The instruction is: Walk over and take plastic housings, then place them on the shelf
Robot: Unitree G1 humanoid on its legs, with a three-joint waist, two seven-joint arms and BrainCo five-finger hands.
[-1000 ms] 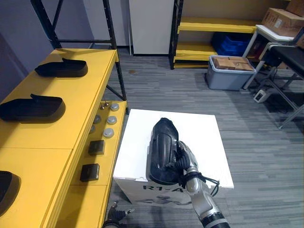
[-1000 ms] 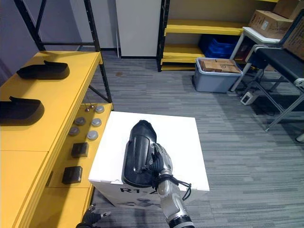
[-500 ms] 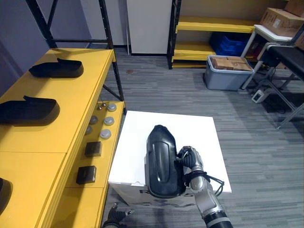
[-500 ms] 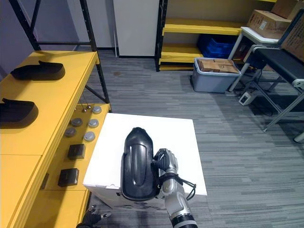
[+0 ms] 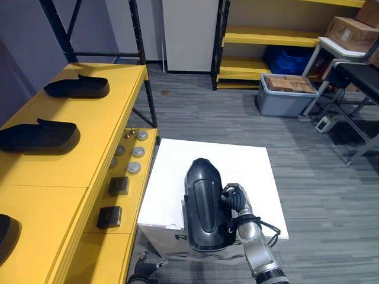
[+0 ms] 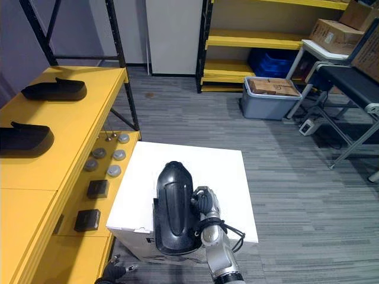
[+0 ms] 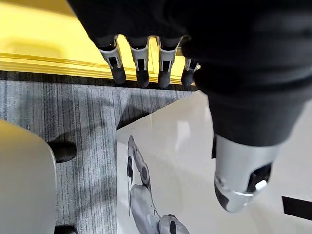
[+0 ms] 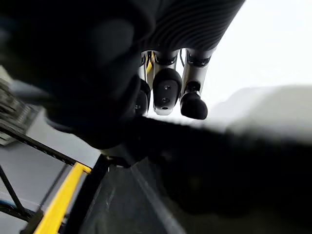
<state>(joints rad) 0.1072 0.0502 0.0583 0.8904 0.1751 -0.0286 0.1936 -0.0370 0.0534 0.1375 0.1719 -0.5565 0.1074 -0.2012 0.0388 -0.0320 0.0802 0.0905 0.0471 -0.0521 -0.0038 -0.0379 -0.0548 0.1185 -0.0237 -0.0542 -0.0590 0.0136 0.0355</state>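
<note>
Gripping a black plastic housing (image 5: 204,207) along its right side, the right hand (image 5: 234,199) has its fingers (image 8: 165,92) curled round the rim, dark tips pressed on the shell. The housing lies lengthwise over the near part of a white box (image 5: 249,163), domed side up, with its near end hanging past the box's near edge. Cannot tell whether it rests on the box top or is held just clear of it.

The left hand (image 7: 139,68) hangs low beside the box's printed side, near the yellow shelf's edge. Its fingers are straight and relaxed and hold nothing.

The yellow shelf (image 5: 100,136) stands just left of the box. Three more black housings sit on its top level:
- one toward the far end (image 5: 77,87)
- one at the middle (image 5: 40,135)
- one at the near end (image 5: 7,234), cut off by the view's edge

On the lower level, along the edge beside the box, are silver discs (image 5: 136,152) and two black blocks (image 5: 119,184).
</note>
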